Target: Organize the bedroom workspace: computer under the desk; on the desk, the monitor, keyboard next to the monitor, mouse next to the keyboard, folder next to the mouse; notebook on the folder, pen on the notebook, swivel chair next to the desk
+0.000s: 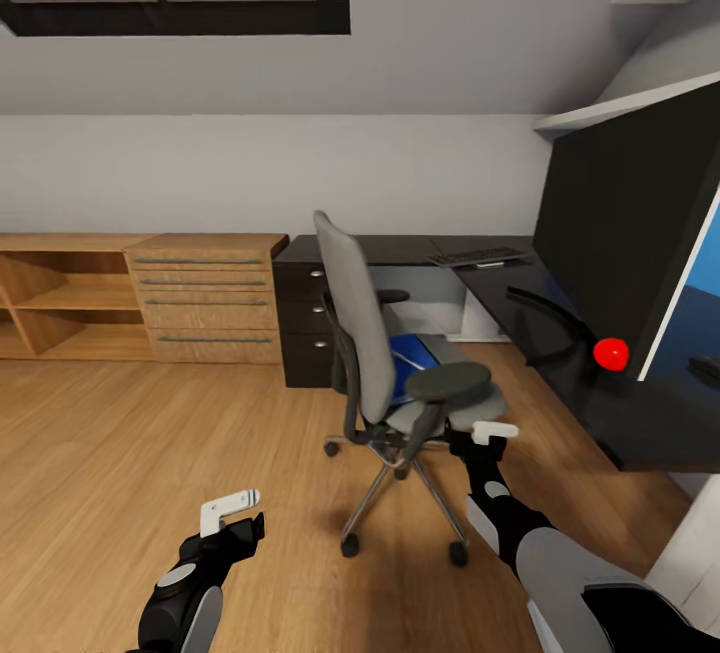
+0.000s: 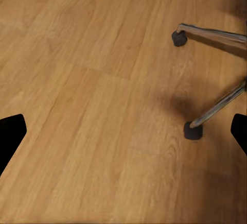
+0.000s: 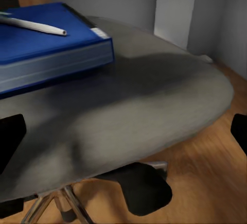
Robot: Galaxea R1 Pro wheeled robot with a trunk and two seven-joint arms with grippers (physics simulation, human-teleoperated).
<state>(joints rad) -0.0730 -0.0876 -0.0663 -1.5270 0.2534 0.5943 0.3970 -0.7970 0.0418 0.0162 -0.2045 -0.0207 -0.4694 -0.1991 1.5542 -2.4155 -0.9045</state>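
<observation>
1. Blue folder [image 3: 49, 46] flat on grey chair [image 1: 400, 353] seat, white pen [image 3: 33, 26] atop.
2. Right hand [image 1: 490, 430] spread beside seat edge.
3. Left hand [image 1: 232, 508] spread above wooden floor [image 2: 92, 105].
4. Keyboard [image 1: 478, 256] on black surface [image 1: 520, 318].

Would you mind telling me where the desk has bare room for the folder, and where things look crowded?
The desk looks bare between the chest of drawers and the keyboard, and again between keyboard and monitor base. It is crowded beside the monitor. On the swivel chair, the seat front is free; the folder with the pen fills the back.
</observation>
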